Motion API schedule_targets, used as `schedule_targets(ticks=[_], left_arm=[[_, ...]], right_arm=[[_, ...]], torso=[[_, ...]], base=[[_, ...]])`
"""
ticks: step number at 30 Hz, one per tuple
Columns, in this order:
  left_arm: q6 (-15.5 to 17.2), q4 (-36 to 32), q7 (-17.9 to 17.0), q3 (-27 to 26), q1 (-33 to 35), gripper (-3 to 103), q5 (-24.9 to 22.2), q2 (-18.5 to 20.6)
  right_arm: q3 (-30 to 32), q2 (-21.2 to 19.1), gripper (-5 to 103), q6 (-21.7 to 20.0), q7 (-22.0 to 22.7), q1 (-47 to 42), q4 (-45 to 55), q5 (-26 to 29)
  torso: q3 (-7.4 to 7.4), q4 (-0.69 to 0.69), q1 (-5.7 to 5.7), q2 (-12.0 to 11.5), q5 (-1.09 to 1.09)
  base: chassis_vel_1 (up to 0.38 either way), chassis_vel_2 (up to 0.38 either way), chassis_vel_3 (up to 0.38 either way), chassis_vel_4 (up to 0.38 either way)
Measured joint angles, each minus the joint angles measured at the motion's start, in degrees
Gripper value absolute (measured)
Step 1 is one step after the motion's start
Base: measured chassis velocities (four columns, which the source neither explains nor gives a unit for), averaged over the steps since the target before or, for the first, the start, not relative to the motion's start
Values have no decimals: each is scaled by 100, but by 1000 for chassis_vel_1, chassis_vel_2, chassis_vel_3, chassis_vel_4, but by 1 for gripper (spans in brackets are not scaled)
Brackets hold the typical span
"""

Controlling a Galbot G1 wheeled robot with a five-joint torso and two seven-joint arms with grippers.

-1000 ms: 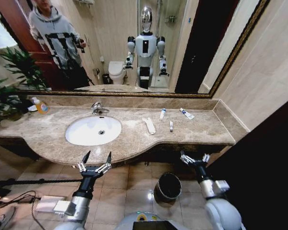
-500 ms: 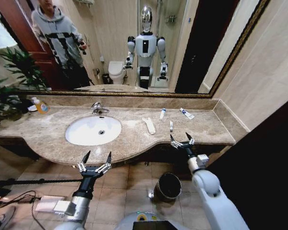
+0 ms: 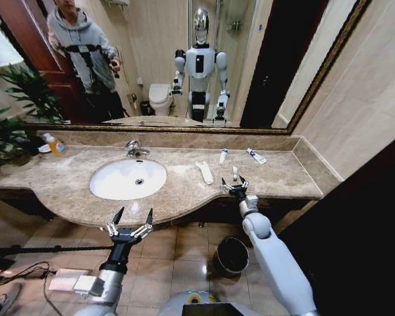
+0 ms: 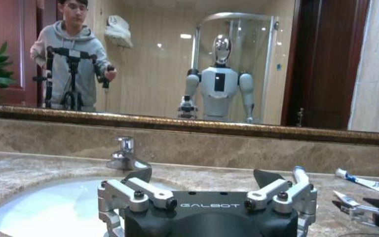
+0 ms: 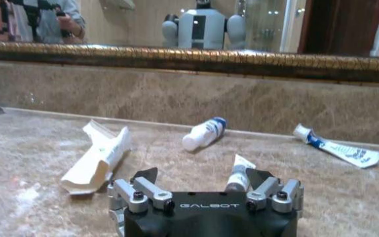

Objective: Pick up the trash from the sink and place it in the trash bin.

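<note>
Right pincer (image 3: 233, 187) spread over countertop (image 3: 184, 187) by small white tube (image 3: 234, 173); left pincer (image 3: 130, 220) spread, parked.

Gilt-framed mirror (image 3: 184, 66), beige marble walls, tiled floor (image 3: 171, 263)

Soft indoor light, fisheye-bent edges, slightly blurred wrist views.

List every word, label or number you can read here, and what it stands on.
"GALBOT": on the left gripper body.
"GALBOT": on the right gripper body.
Blue print on the white tubes and marks on the long white wrapper: too small to read.
</note>
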Motion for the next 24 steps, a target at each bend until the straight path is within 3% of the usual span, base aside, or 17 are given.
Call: schedule_targets(ticks=[6,8,11,14,15,18,20,23,24], left_arm=[[0,0,0,0,0,100,0,0],[0,0,0,0,0,100,0,0],[0,0,0,0,0,100,0,0],[0,0,0,0,0,100,0,0],[0,0,0,0,0,100,0,0],[0,0,0,0,0,100,0,0],[0,0,0,0,0,100,0,0],[0,0,0,0,0,100,0,0],[0,0,0,0,0,100,0,0]], right_arm=[[14,60,91,59,77,91,-203,-29],[44,55,87,66,86,144,-301,-28],[80,53,78,98,92,214,-437,-26],[100,52,61,165,85,263,-567,-18],[100,52,61,165,85,263,-567,-18],[131,30,45,259,70,296,-678,-6],[144,18,45,264,68,297,-683,0],[171,-17,28,263,63,294,-673,28],[171,-17,28,263,63,294,-673,28]], torso=[[0,0,0,0,0],[0,0,0,0,0],[0,0,0,0,0],[0,0,0,0,0],[0,0,0,0,0],[-1,0,-1,0,0],[-1,0,-1,0,0],[-1,0,-1,0,0],[-1,0,-1,0,0]], base=[[0,0,0,0],[0,0,0,0],[0,0,0,0],[0,0,0,0],[0,0,0,0],[0,0,0,0],[0,0,0,0],[0,0,0,0],[0,0,0,0]])
